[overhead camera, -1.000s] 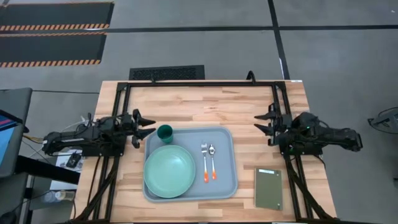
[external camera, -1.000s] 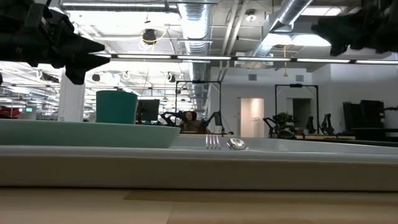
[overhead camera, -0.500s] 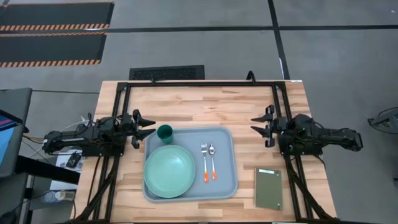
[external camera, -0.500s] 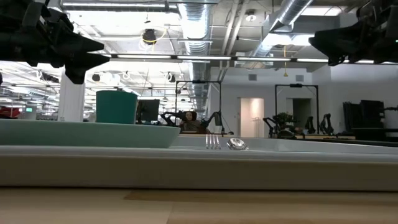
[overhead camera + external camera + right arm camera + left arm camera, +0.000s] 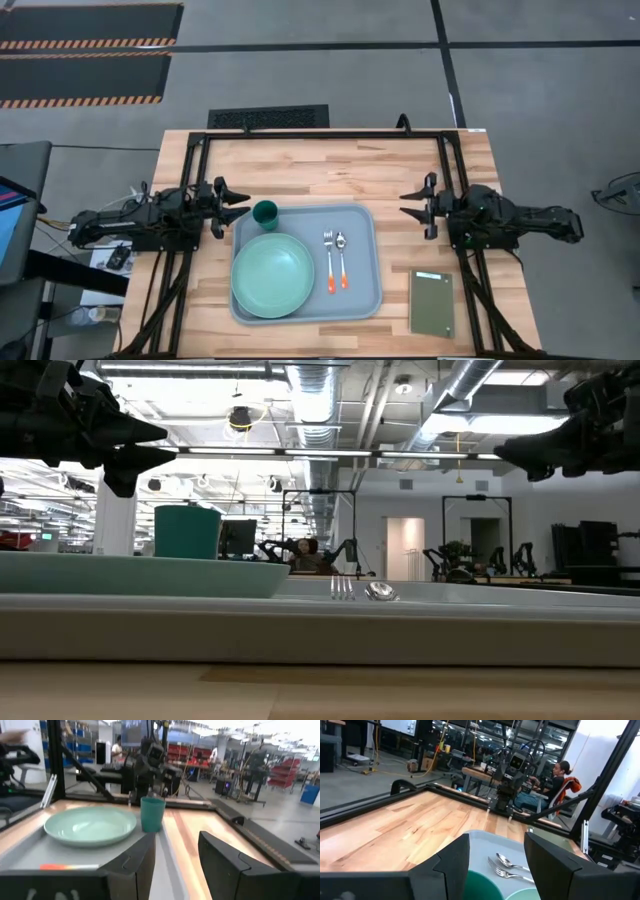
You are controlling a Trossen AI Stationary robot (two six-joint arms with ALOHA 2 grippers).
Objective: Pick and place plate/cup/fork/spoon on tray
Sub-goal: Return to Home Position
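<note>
The pale grey-blue tray (image 5: 360, 222) lies at the table's middle. On it sit the mint-green plate (image 5: 272, 275) at its near left, the dark green cup (image 5: 265, 213) at its far left corner, and the fork (image 5: 329, 258) and spoon (image 5: 342, 258) side by side, orange handles toward the near edge. My left gripper (image 5: 240, 203) hangs open and empty just left of the cup, above the table. My right gripper (image 5: 412, 206) hangs open and empty right of the tray. The cup (image 5: 152, 814) and plate (image 5: 90, 825) also show in the right wrist view.
A dark olive-green slab (image 5: 431, 303) lies at the table's near right, beside the tray. A black frame (image 5: 320, 135) runs along the table's far and side edges. A person sits in the room beyond (image 5: 560, 772).
My right gripper has moved toward the table's left, closer to the tray's right rim, and down, staying open. The left gripper and the things on the tray have kept still.
</note>
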